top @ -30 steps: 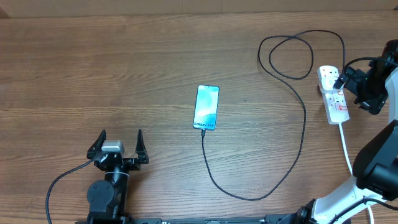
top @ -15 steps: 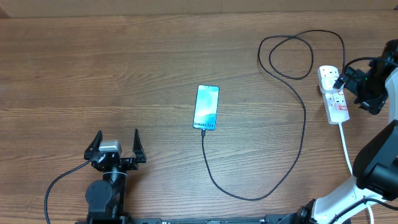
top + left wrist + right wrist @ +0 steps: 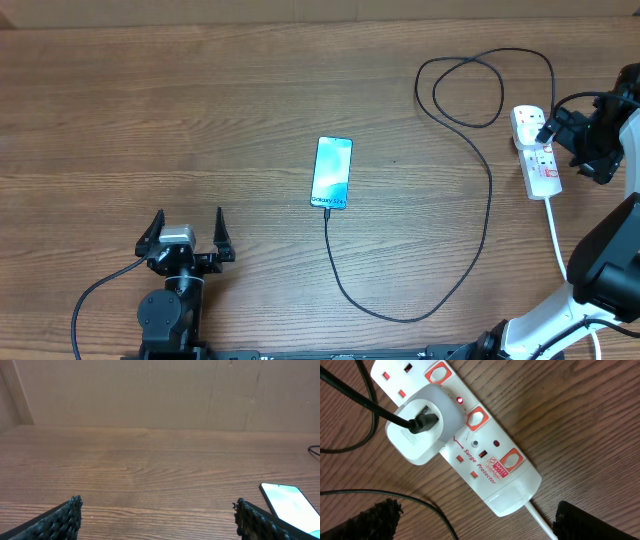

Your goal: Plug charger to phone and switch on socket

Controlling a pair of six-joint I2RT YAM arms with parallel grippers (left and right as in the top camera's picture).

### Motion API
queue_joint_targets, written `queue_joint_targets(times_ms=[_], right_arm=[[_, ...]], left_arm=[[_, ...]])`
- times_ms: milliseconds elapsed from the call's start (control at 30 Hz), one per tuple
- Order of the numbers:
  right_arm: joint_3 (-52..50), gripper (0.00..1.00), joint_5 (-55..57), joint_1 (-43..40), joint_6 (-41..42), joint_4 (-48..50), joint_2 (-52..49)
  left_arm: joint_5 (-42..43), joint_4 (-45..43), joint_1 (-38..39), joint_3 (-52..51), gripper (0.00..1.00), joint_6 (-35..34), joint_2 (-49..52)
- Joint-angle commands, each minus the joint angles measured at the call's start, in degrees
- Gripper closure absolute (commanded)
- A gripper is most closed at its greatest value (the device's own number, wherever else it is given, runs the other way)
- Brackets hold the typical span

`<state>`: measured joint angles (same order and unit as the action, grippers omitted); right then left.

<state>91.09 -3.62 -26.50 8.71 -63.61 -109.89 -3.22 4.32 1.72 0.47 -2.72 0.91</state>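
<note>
On the wooden worktop [image 3: 200, 100] we saw the thin black charger cable [image 3: 491, 200] joining the blue-screened phone [image 3: 332, 172] and white socket strip [image 3: 538, 162]. Left tool [image 3: 190, 215] and right tool [image 3: 480, 519] gaped empty.

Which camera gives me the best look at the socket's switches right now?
Right wrist: the socket fills the frame, with its switches, a lit red lamp and the white adapter all clear. Overhead shows the socket small, without detail. Left wrist does not show it.
</note>
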Motion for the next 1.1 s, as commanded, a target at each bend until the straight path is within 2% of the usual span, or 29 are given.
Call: queue_joint_targets(times_ms=[0,533,800,1067], right_arm=[[0.7,0.00,-0.1,-0.1,-0.5,0.3,0.5],[0.7,0.00,-0.2,0.2,-0.5,0.3,1.4],[0.7,0.00,-0.1,4.0,-0.5,0.3,12.3],[0.7,0.00,-0.1,12.4,-0.5,0.3,22.3]], left_arm=[[0.5,-0.1,-0.7,-0.2,0.00,1.5,-0.7],[0.5,-0.1,-0.7,-0.2,0.00,1.5,-0.7],[0.5,-0.1,-0.7,-0.2,0.00,1.5,-0.7],[0.5,-0.1,-0.7,-0.2,0.00,1.5,-0.7]])
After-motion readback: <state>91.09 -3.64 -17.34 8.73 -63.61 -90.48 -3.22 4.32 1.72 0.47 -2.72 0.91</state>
